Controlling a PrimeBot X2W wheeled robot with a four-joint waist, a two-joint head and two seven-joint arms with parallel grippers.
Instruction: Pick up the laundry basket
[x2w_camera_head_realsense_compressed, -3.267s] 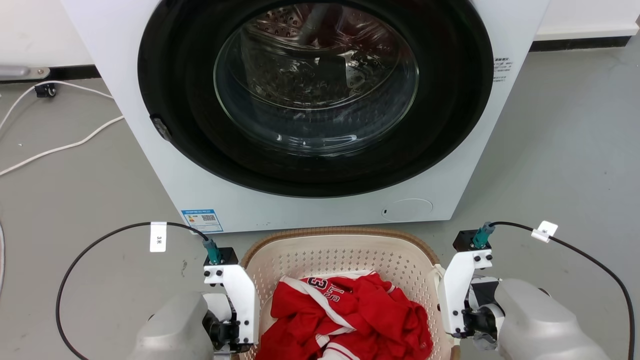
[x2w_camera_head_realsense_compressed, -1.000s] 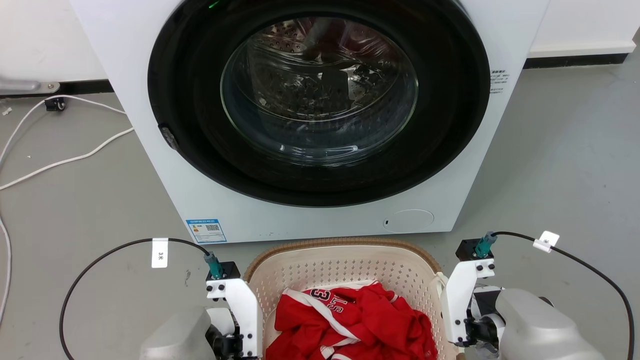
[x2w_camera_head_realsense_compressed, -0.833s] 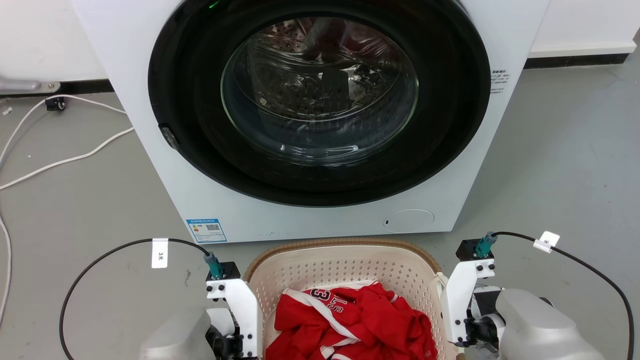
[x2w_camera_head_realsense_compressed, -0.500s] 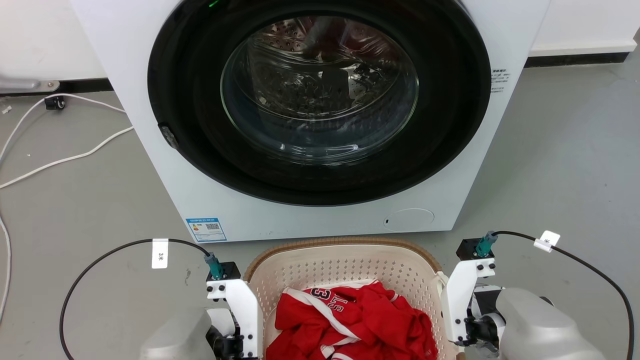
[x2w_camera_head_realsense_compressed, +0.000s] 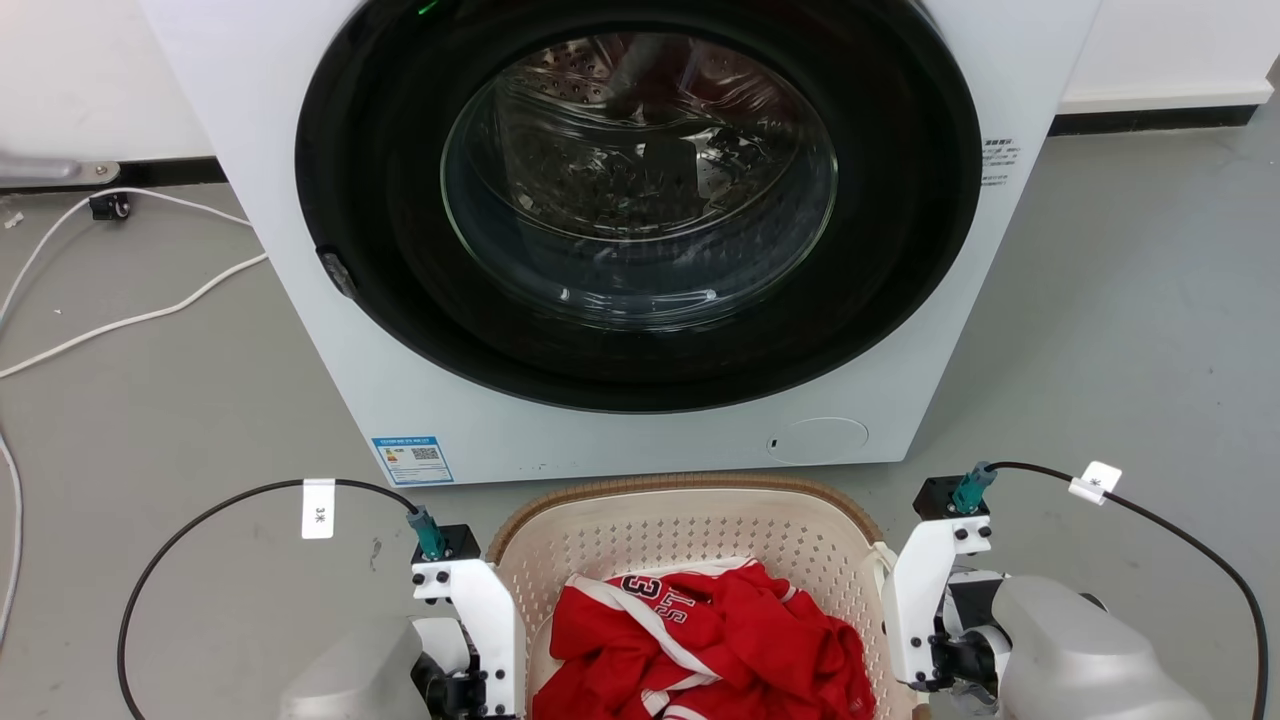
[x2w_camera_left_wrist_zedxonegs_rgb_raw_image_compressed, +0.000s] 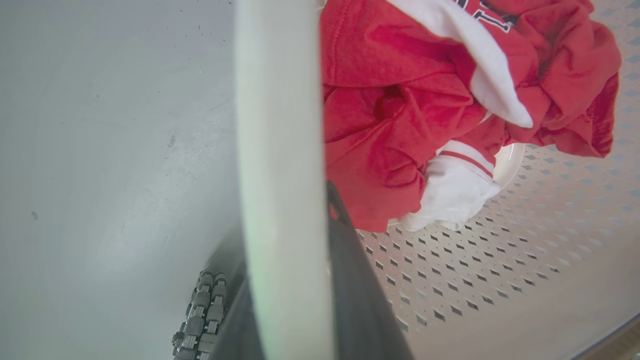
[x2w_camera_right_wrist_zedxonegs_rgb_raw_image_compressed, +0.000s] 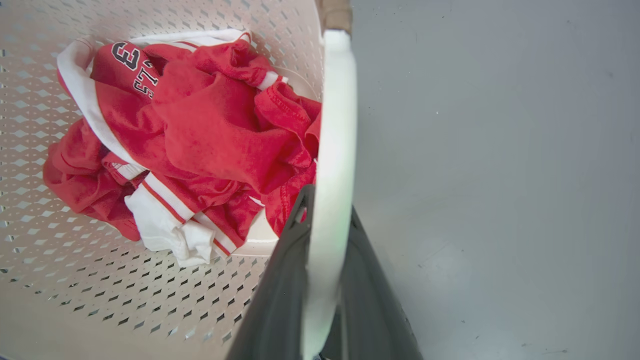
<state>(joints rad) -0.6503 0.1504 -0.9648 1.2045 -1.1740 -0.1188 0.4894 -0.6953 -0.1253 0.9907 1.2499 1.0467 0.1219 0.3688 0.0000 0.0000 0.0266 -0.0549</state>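
Observation:
The laundry basket (x2w_camera_head_realsense_compressed: 680, 487) stands on the floor just in front of the washer, cream and perforated with a brown woven rim, and a red and white jersey (x2w_camera_head_realsense_compressed: 700, 640) lies in it. My left gripper (x2w_camera_left_wrist_zedxonegs_rgb_raw_image_compressed: 287, 220) is shut on the basket's white left handle (x2w_camera_left_wrist_zedxonegs_rgb_raw_image_compressed: 280, 125), its dark fingers (x2w_camera_left_wrist_zedxonegs_rgb_raw_image_compressed: 352, 280) on either side of it. My right gripper (x2w_camera_right_wrist_zedxonegs_rgb_raw_image_compressed: 327, 205) is shut on the white right handle (x2w_camera_right_wrist_zedxonegs_rgb_raw_image_compressed: 332, 125) in the same way. In the head view both wrists flank the basket, the left wrist (x2w_camera_head_realsense_compressed: 470, 620) and the right wrist (x2w_camera_head_realsense_compressed: 925, 590).
A white front-loading washer (x2w_camera_head_realsense_compressed: 640, 200) with its round glass door shut stands right behind the basket. White cables (x2w_camera_head_realsense_compressed: 130, 320) lie on the grey floor at the left. A ribbed wheel (x2w_camera_left_wrist_zedxonegs_rgb_raw_image_compressed: 200, 310) shows low in the left wrist view. Open floor (x2w_camera_head_realsense_compressed: 1130, 330) lies to the right.
Since the oldest frame the whole head picture has shifted down a little, so the camera moved. Both grippers stay on the handles. Over the last second nothing has visibly changed.

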